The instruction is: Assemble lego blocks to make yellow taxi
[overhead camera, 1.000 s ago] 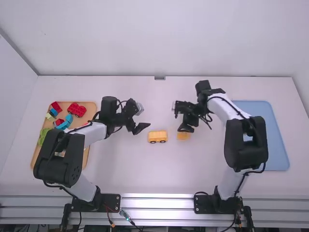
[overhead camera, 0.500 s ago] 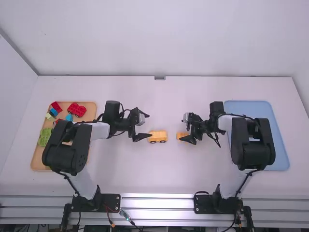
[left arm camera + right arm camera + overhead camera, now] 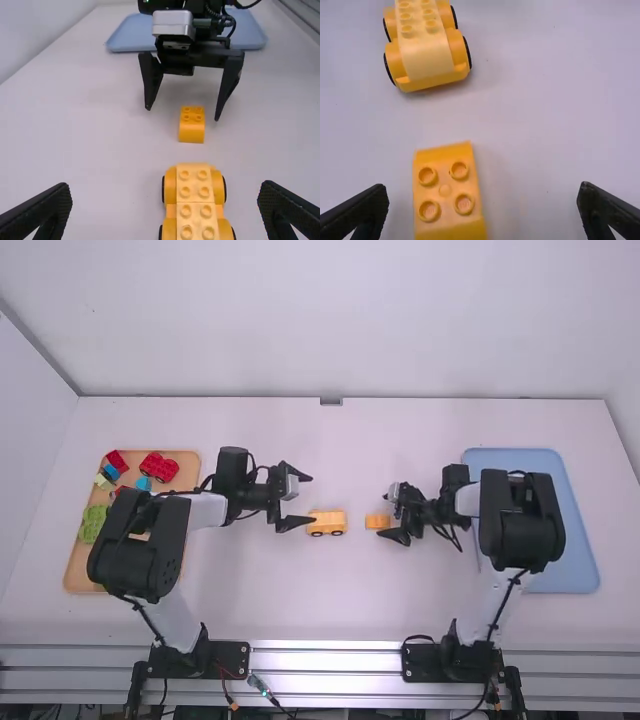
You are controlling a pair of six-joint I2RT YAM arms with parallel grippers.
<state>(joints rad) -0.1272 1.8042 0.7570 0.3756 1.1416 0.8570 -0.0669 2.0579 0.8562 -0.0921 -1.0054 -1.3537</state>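
The left jaws (image 3: 312,500) and right jaws (image 3: 386,514) are wide open, empty. Between them sit a bumpy yellow car (image 3: 195,200) and small, four-bump yellow block (image 3: 192,131).

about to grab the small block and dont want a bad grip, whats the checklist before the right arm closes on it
1. Right gripper jaws open: ok
2. Small yellow block studs up on the table: ok
3. Block centred between the jaws: not ok, it sits nearer one side
4. Jaws low enough to grip: cannot tell
5. Yellow wheeled base on its wheels, separate from the block: ok
6. Left gripper away from the block, jaws open: ok

I'd probably centre first.
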